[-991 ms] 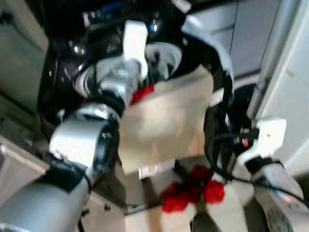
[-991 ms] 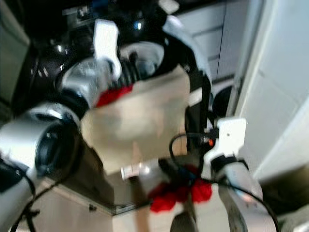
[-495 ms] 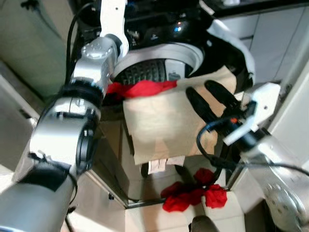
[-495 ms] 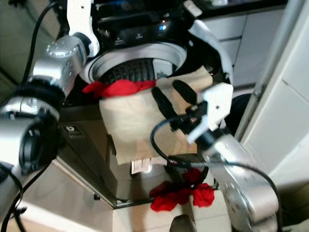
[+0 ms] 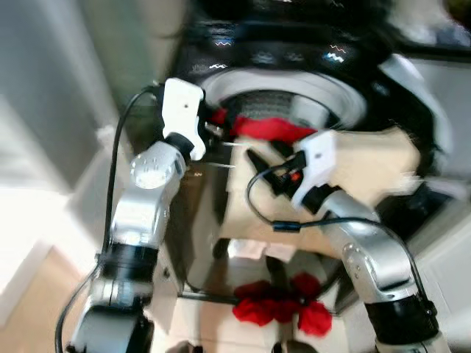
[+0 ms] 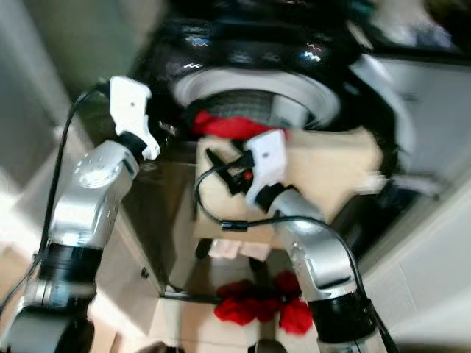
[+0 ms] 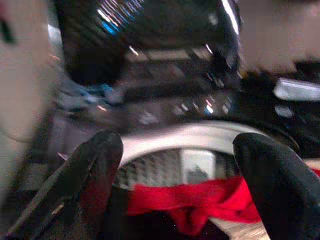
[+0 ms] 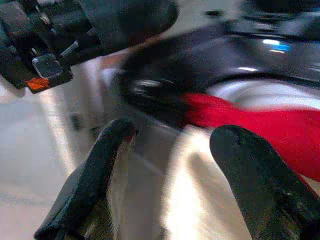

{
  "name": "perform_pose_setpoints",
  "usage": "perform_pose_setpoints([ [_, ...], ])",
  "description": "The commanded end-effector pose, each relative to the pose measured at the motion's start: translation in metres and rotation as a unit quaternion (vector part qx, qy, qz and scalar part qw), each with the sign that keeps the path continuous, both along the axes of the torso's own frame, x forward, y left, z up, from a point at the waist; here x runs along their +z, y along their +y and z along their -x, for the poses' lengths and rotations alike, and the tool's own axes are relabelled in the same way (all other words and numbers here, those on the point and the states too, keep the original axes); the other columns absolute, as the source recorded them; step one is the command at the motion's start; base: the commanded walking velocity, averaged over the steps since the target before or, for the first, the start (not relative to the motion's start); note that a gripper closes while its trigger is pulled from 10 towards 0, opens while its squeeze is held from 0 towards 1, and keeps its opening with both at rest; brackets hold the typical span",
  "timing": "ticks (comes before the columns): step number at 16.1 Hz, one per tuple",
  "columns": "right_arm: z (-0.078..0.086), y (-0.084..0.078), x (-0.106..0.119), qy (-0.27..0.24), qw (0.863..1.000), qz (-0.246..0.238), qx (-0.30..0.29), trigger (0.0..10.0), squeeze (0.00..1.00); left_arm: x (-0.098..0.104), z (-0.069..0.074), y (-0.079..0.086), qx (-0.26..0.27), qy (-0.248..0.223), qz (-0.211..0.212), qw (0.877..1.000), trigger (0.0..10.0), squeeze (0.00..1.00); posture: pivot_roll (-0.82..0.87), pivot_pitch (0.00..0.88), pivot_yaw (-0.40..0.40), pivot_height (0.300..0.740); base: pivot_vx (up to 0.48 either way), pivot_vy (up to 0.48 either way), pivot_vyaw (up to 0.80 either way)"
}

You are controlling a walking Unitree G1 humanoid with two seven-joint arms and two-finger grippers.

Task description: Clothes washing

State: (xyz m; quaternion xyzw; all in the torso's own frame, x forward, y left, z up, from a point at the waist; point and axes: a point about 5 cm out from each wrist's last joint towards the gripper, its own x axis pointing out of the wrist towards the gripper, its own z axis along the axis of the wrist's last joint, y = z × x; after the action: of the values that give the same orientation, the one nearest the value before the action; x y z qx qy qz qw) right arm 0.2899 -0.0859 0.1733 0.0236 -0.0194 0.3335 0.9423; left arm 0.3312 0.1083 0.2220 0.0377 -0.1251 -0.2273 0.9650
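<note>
Both head views are smeared by motion blur, worst toward the edges. Bright daylight washes out the floor (image 5: 29,243) at lower left. Glare streaks the dark, glossy washing machine (image 5: 280,51), and the wrist views are soft and dim.

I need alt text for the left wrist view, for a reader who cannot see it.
The left gripper is open in front of the washing machine's round opening, one black finger on each side of the view. A red garment hangs over the lower rim of the opening. The picture is blurred and dark above.
</note>
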Motion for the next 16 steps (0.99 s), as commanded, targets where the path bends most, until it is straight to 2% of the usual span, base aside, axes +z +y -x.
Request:
perform_pose_setpoints([
  [1,0.001,0.002,-0.003,0.006,1.000,0.002,0.012,10.0,0.26,0.002,0.007,-0.006,-0.010,-0.002,-0.003,1.000,10.0,0.00,-0.04,0.000,-0.054,0.740,0.000,0.000,0.00],
  [3,-0.018,0.007,-0.020,0.012,0.999,0.041,0.020,10.0,0.27,-0.001,0.029,-0.013,-0.033,-0.001,-0.002,0.999,10.0,0.00,-0.01,0.000,-0.070,0.740,0.000,0.000,0.00],
  [4,-0.028,0.008,-0.025,0.011,0.997,0.071,0.013,10.0,0.27,-0.004,0.036,-0.016,-0.043,0.008,-0.001,0.999,10.0,0.00,0.01,0.000,-0.077,0.740,0.000,0.000,0.00],
  [5,-0.049,0.010,-0.037,0.003,0.989,0.144,0.009,10.0,0.27,-0.011,0.043,-0.019,-0.043,0.024,0.000,0.999,10.0,0.00,0.03,0.000,-0.090,0.740,0.000,0.000,0.00],
  [6,-0.053,0.009,-0.039,0.004,0.987,0.158,0.005,10.0,0.27,-0.012,0.045,-0.020,-0.043,0.027,0.002,0.999,10.0,0.00,0.03,0.000,-0.090,0.740,0.000,0.000,0.00],
  [8,-0.072,0.001,-0.049,-0.003,0.967,0.256,-0.018,10.0,0.28,-0.010,0.047,-0.020,-0.035,0.028,0.010,0.999,10.0,0.00,0.06,0.000,-0.107,0.740,0.000,0.000,0.00],
  [10,-0.086,-0.009,-0.047,-0.014,0.945,0.323,-0.048,10.0,0.29,-0.008,0.049,-0.016,-0.023,0.030,0.009,0.999,10.0,0.00,0.08,0.000,-0.115,0.740,0.000,0.000,0.00],
  [12,-0.104,-0.027,-0.029,-0.054,0.912,0.386,-0.125,10.0,0.29,-0.009,0.051,-0.017,-0.019,0.033,0.007,0.999,10.0,0.00,0.08,0.000,-0.118,0.740,0.000,0.000,0.00],
  [14,-0.118,-0.048,-0.001,-0.107,0.867,0.437,-0.213,10.0,0.29,-0.009,0.051,-0.020,-0.019,0.035,0.008,0.999,10.0,0.00,0.09,0.000,-0.119,0.740,0.000,0.000,0.00],
  [15,-0.124,-0.062,0.020,-0.141,0.840,0.450,-0.270,10.0,0.29,-0.009,0.051,-0.022,-0.019,0.036,0.008,0.999,10.0,0.00,0.08,0.000,-0.118,0.740,0.000,0.000,0.00],
  [16,-0.128,-0.071,0.037,-0.163,0.825,0.445,-0.309,10.0,0.30,-0.009,0.050,-0.023,-0.020,0.037,0.008,0.999,10.0,0.00,0.08,0.000,-0.118,0.740,0.000,0.000,0.00],
])
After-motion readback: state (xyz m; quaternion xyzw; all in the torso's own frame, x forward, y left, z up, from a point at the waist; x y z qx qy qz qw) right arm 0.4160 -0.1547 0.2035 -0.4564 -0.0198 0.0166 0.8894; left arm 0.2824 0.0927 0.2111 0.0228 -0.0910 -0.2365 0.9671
